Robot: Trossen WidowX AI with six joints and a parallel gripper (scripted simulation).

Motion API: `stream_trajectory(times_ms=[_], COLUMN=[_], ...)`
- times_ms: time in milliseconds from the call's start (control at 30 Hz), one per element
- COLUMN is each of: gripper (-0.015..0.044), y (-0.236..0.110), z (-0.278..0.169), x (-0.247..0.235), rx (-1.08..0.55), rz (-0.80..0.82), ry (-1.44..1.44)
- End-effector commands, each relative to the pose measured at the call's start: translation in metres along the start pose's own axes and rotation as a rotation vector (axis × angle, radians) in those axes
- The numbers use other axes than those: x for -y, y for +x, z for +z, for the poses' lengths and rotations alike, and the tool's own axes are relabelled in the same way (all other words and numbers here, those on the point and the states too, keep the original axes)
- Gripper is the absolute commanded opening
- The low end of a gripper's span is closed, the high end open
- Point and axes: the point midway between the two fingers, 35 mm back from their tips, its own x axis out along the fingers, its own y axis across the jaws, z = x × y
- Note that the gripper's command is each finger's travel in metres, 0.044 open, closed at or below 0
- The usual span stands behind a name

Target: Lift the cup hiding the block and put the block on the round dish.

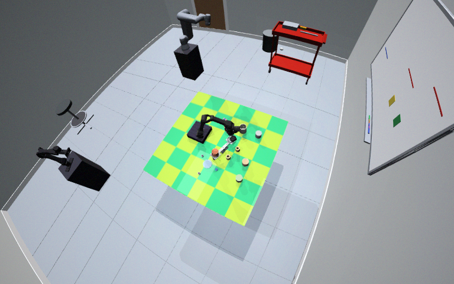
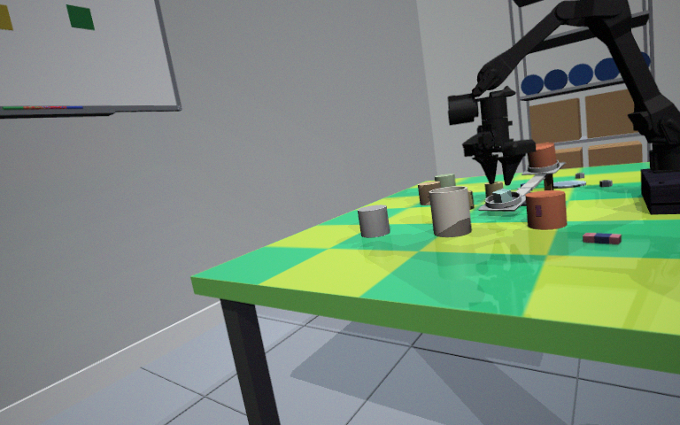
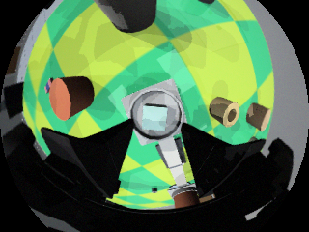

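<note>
The balance (image 2: 532, 184) (image 3: 173, 155) (image 1: 223, 146) is tilted, with its near pan low. A pale teal block (image 2: 501, 195) (image 3: 154, 116) lies uncovered in that ringed pan. One orange cup (image 2: 545, 209) (image 3: 71, 97) stands on the table beside the pan, free of the fingers. The other orange cup (image 2: 542, 155) (image 1: 214, 152) stands on the raised far end. My gripper (image 2: 499, 179) (image 3: 157, 124) (image 1: 231, 136) is open and empty, pointing down a little above the block, one finger on each side. The pale blue round dish (image 2: 568, 183) (image 1: 207, 163) lies beyond the balance.
A tall beige cup (image 2: 450, 210) and a grey cylinder (image 2: 373, 221) stand toward the table's near corner. Brown cylinders (image 2: 428, 191) and small spools (image 3: 224, 111) lie near the pan. A red-blue bar (image 2: 601, 237) lies to the right. The arm's base (image 2: 661, 192) stands at the far right.
</note>
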Motion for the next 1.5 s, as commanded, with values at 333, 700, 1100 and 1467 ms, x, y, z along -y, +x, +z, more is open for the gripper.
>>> stream_trajectory(times_ms=[333,700,1100,1467], gripper=[0.0260,0.0208,0.0108,0.0000], y=[0.027,0.037,0.037,-0.016], z=[-0.003,-0.003,-0.003,0.001], x=[-0.002,-0.003,-0.003,0.000], rx=[-0.010,-0.011,-0.011,-0.010], rz=[0.010,0.010,0.010,0.010], ry=[0.005,0.005,0.005,0.005])
